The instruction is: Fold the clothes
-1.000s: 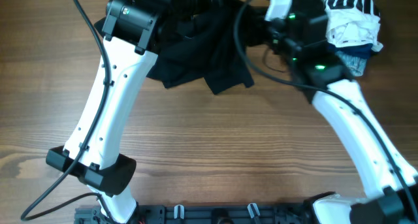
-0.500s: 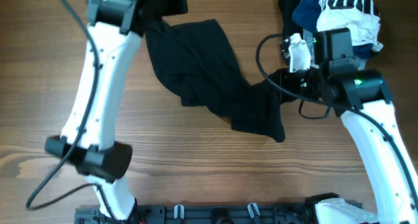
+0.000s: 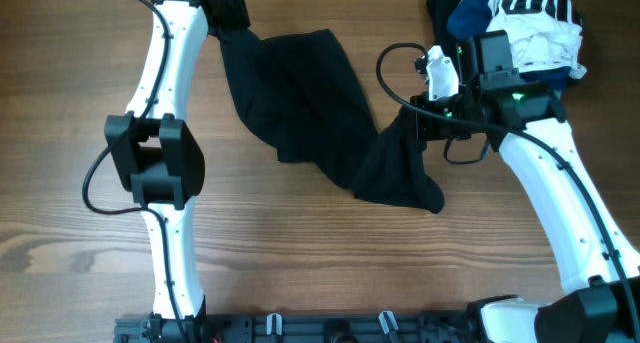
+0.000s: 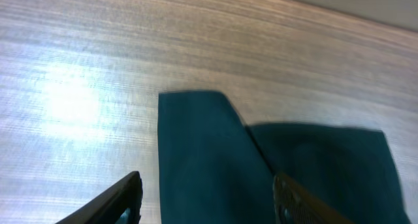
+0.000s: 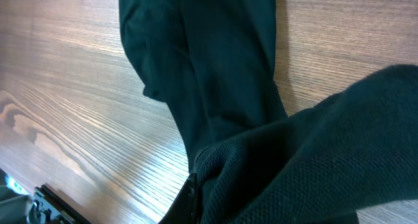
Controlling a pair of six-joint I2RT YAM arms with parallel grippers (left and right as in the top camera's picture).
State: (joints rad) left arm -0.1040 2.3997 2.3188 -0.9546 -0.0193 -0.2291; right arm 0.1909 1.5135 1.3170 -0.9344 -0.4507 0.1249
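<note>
**Shirt strung slantwise between the arms, right end pinched, left end loose**

The right gripper is clenched on the shirt. In the right wrist view the black knit bunches up at its fingertips, and the rest of the cloth trails away from it across the wood. The left gripper is released. In its wrist view the fingers stand apart with a flat corner of the shirt lying on the table below and between them, and neither finger appears to pinch it.

From the right gripper the shirt runs up and to the left, towards the far edge. Its long axis is a diagonal from the far-left corner, just by the left gripper, to a crumpled lobe that sags near the right gripper, on the side towards the robot. The middle is twisted and creased rather than spread flat. Each arm is close to one end, but only the right has a hold. By my reading the cloth needs opening out along that diagonal before any fold, so the left gripper would have to take the corner beneath it.

No container is in view. A pile of blue, white and striped garments sits at the far right, just beyond the right arm and apart from the shirt.
</note>
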